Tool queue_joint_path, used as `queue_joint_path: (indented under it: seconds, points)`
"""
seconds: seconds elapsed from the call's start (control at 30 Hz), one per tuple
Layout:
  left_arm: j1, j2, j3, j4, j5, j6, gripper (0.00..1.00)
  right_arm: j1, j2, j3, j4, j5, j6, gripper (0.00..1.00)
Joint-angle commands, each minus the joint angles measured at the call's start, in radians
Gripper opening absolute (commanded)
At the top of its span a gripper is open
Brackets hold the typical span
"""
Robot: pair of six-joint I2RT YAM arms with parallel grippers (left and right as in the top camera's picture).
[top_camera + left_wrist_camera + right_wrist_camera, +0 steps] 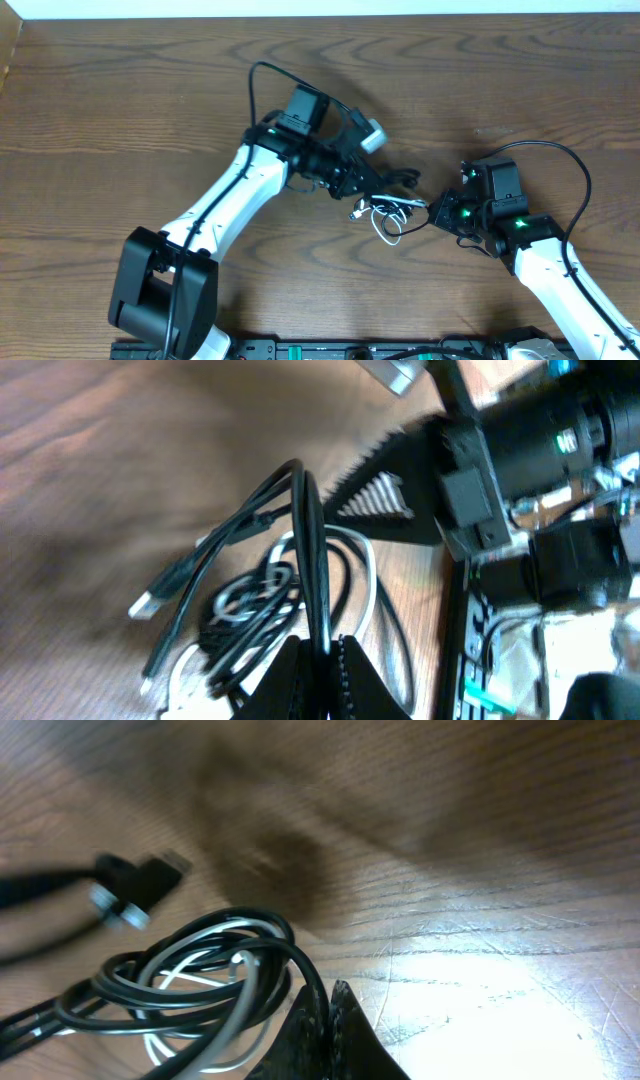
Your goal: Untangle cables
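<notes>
From above, the left pincer point(372, 193) and the right pincer point(432, 208) meet nose to nose over a small knot of cord. The black cable point(402, 181) and the white cable point(386, 230) lie bunched between the two sets of tips, thin white loops spilling just below them. Both arms are glossy white shells with black joints and small green lights. The table point(120, 100) is dark brown wood with long wavy grain, and a pale strip point(300, 8) runs along its far edge.

At the left wrist, the two dark fingers are pressed together on a strand of the black cable, which rises smooth and shiny from the tips and arches over. Under that arch sit loose coils of both cords, and a flat silver plug point(150, 603) hangs off to the side above the wood. Beyond the coils is the other arm's wedge-shaped finger point(395, 510) with its ribbed pad.

At the right wrist, the fingers are closed narrow, with the outer black loop running into the tips. The round coils lie just beside them, white threaded inside black. A black plug point(135, 890) dangles farther off. Glare whitens the scratched wood near the fingers.
</notes>
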State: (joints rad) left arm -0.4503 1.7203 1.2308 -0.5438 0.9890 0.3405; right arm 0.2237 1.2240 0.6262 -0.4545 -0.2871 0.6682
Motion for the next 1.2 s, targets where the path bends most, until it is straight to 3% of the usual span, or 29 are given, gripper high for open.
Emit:
queue_joint_path:
  seconds: [0.0,0.27,0.5,0.7,0.93,1.17]
  points:
    - [0.054,-0.026,0.017,0.018,0.026,-0.133,0.07,-0.009,0.007,-0.008,0.002,0.046,-0.019,0.01]
    - [0.078,-0.026,0.016,0.023,0.081,-0.138,0.08,-0.009,0.007,-0.008,0.011,0.045,-0.019,0.01]
    - [0.076,-0.026,0.016,0.023,0.077,-0.125,0.08,-0.043,0.006,-0.007,0.135,-0.179,-0.080,0.38]
    - [0.076,-0.026,0.016,0.022,0.077,-0.121,0.07,-0.120,0.006,-0.007,0.205,-0.403,-0.079,0.57]
    - [0.048,-0.026,0.016,0.023,0.082,-0.121,0.07,-0.113,0.006,-0.008,0.177,-0.453,-0.078,0.60]
    - [0.032,-0.026,0.016,0.062,0.253,-0.121,0.08,-0.091,0.006,-0.008,0.174,-0.365,-0.079,0.61]
